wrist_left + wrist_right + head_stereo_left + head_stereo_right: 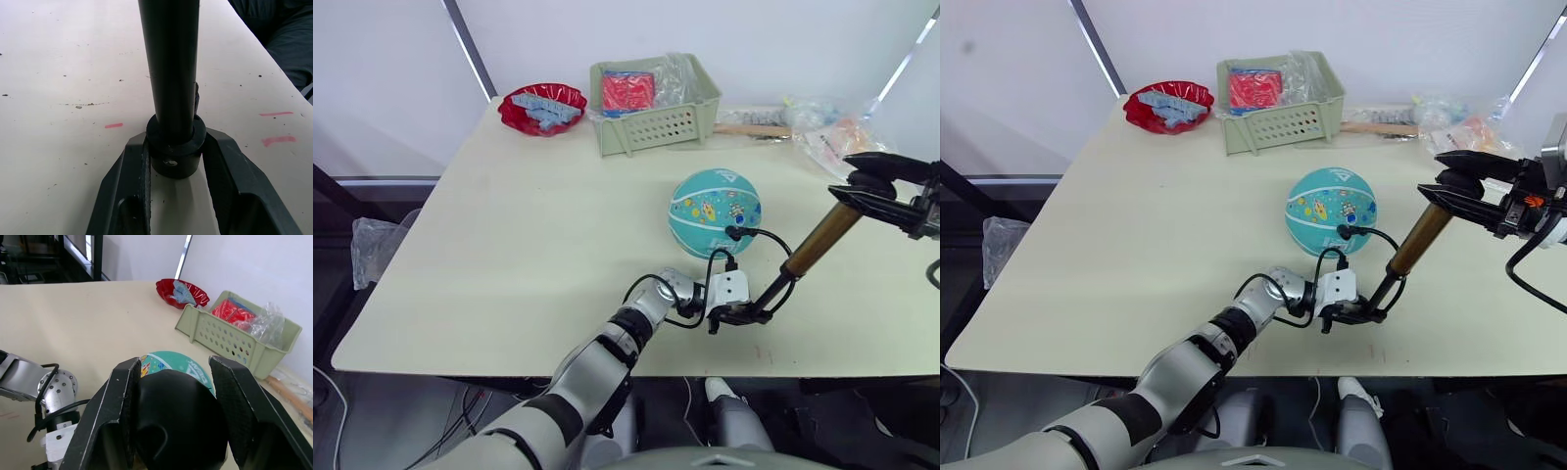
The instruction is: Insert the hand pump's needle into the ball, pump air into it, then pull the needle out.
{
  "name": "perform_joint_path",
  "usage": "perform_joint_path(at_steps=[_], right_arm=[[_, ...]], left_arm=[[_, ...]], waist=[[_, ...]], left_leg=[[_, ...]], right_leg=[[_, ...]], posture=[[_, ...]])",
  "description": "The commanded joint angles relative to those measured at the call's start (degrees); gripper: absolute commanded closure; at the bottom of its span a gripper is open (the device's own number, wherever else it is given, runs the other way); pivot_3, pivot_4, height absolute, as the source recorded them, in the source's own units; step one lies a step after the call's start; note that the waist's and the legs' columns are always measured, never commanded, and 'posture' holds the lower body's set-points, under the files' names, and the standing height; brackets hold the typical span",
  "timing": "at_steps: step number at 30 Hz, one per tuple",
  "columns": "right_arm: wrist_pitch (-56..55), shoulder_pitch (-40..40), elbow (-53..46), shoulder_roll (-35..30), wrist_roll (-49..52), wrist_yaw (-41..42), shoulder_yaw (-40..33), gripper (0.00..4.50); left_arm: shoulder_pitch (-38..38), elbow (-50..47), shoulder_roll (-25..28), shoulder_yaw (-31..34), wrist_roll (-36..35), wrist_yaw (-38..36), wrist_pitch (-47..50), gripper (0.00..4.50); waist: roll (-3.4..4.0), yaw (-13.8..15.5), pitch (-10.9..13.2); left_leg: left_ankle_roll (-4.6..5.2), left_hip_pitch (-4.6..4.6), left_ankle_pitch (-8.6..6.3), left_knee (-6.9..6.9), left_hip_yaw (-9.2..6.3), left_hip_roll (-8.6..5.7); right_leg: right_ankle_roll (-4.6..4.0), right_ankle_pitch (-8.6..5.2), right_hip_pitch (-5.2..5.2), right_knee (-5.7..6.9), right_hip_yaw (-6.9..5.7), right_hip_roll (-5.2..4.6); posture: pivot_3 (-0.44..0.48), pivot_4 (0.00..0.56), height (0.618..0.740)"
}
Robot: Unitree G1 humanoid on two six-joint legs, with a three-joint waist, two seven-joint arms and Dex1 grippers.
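Pumping step: the left gripper (741, 315) grips the pump (811, 249) base at lower middle; the right gripper (876, 183) squeezes its handle. The hose reaches the ball (715, 211). Next, push the handle down.

A pale table (509, 255) stands before white walls (391, 69) with dark mullions.

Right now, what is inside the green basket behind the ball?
The green basket holds a red packet and crumpled clear plastic. Whatever lies beneath them is covered, and the basket's floor cannot be seen.
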Motion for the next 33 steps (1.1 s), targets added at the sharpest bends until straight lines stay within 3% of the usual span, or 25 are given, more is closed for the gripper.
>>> perform_joint_path(at_steps=[1,7,14,26,33], right_arm=[[-1.1,-4.8,-1.3,-1.1,3.6,-2.0,-7.4,2.78],[-2.3,0.9,-3.7,1.3,-0.3,0.0,-3.9,2.78],[-9.9,11.0,-5.3,10.4,-9.6,0.4,8.8,2.78],[-26.3,20.6,5.5,18.1,-28.5,2.2,24.6,2.78],[-28.9,20.3,6.5,18.9,-28.4,1.7,23.2,2.78]], left_arm=[[3.6,7.5,3.5,-3.6,6.2,1.8,4.6,3.47],[3.5,7.5,3.5,-3.5,6.2,1.8,4.6,3.47],[3.6,7.2,3.4,-3.5,6.1,1.9,4.7,3.47],[3.5,7.2,3.7,-3.3,6.1,2.1,4.7,3.47],[3.4,7.3,3.9,-3.4,6.0,2.0,4.6,3.47]], waist=[[0.08,0.0,0.1],[0.03,0.1,0.1],[-0.75,-0.2,-0.6],[-1.21,-0.2,-1.4],[-1.15,-0.2,-1.4]], left_leg=[[0.0,-0.02,0.0,0.0,0.0,-0.01],[0.02,-0.13,0.01,0.0,0.03,-0.02],[0.01,0.15,0.0,-0.01,-0.04,0.03],[-0.01,0.3,-0.01,-0.03,-0.19,0.09],[-0.01,0.29,-0.01,-0.06,-0.23,0.09]], right_leg=[[0.01,0.0,-0.02,0.0,0.0,0.0],[0.03,0.01,-0.12,0.0,0.01,0.02],[0.07,-0.03,0.1,0.02,0.0,0.11],[0.05,-0.04,0.21,0.01,-0.02,0.16],[0.03,-0.05,0.21,0.0,-0.03,0.13]], posture=[[0.0,0.15,0.738],[0.0,0.15,0.738],[0.0,0.15,0.738],[0.0,0.15,0.738],[0.0,0.15,0.738]])
